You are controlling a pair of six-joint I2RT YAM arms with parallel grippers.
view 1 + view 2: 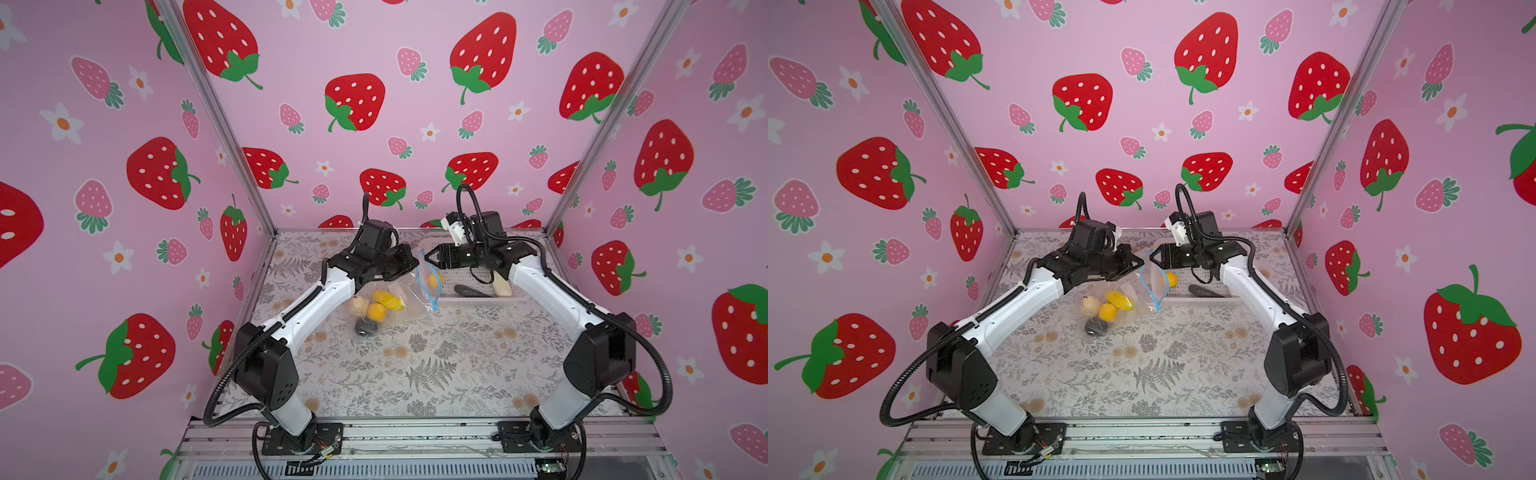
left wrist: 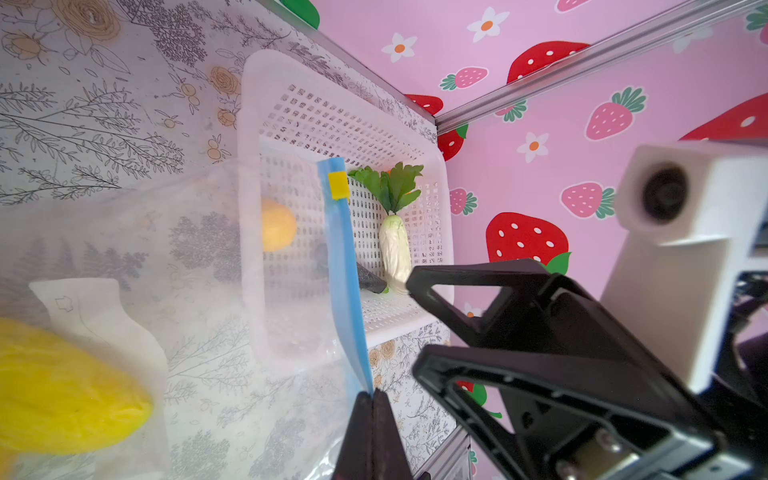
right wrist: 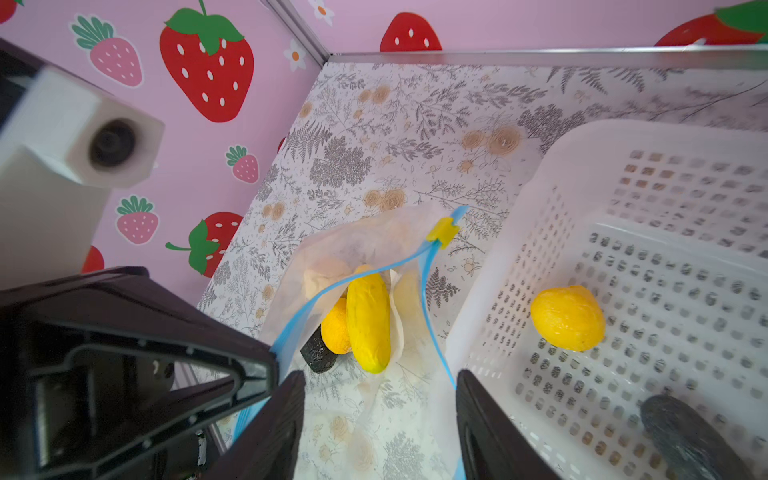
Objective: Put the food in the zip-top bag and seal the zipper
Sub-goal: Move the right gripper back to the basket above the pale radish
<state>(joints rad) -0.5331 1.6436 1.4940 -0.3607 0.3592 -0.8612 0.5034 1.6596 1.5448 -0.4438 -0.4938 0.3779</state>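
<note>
Lemon bare from right wrist, behind zip-top bag from left wrist.

Both top views look down; wrist views close — sharing the bag.

Counting as I go: two black grippers of mine, left gripper and right gripper. One crinkly transparent zip-top bag, one light blue zipper strip, one small yellow slider tab.

Inside the bag I make it four toy pieces:
- one long yellow fruit
- one round orange fruit
- one dark grey-black piece
- one knobbly tan piece

One white perforated plastic basket, three pieces plainly in it:
- one yellow lemon
- one long dark grey piece
- one white radish with green leaves

There's a hint of orange behind those leaves, too hidden to count.
</note>
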